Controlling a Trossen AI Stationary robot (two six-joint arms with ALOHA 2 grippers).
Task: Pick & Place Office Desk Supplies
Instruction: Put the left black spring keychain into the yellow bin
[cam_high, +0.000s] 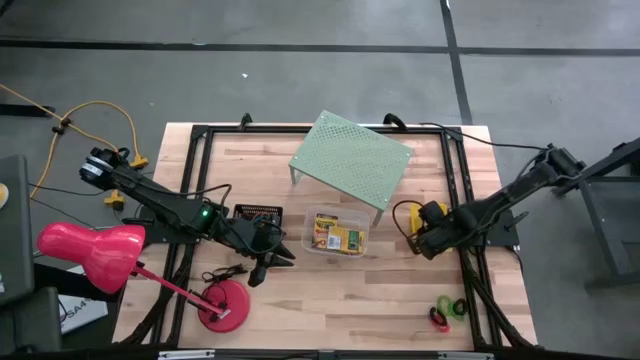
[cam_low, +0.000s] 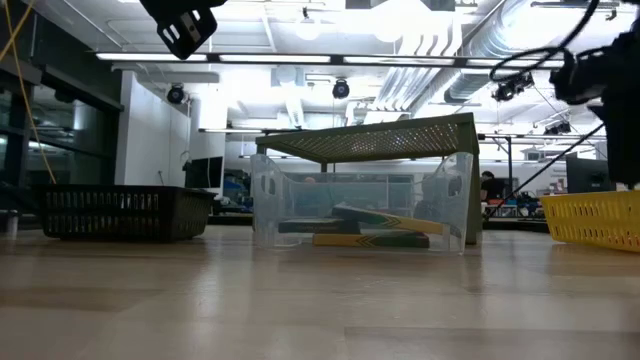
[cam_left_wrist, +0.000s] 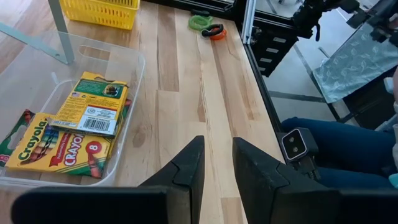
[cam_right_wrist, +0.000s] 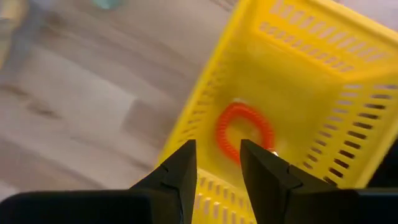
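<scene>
My left gripper (cam_high: 271, 262) hovers open and empty over bare wood between the black mesh tray (cam_high: 258, 213) and the clear tub (cam_high: 312, 218). In the left wrist view its fingers (cam_left_wrist: 217, 163) point past the tub (cam_left_wrist: 134, 62), where green-and-yellow card boxes (cam_left_wrist: 68, 134) lie flat on the bottom. My right gripper (cam_high: 421, 242) hangs open above the yellow basket (cam_high: 405, 215). An orange-red ring (cam_right_wrist: 244, 132) rests on the basket floor (cam_right_wrist: 298, 74), below the fingers (cam_right_wrist: 217, 163). Green and red rings (cam_high: 447, 310) lie on the table near its near right corner.
The pale green perforated shelf (cam_high: 350, 160) stands on its legs just behind the tub. The pink-red lamp (cam_high: 95, 250) and its round base (cam_high: 222, 303) fill the near left corner. Thin dark loops (cam_high: 225, 272) lie beside the base. A person's legs (cam_left_wrist: 329, 149) show beyond the table edge.
</scene>
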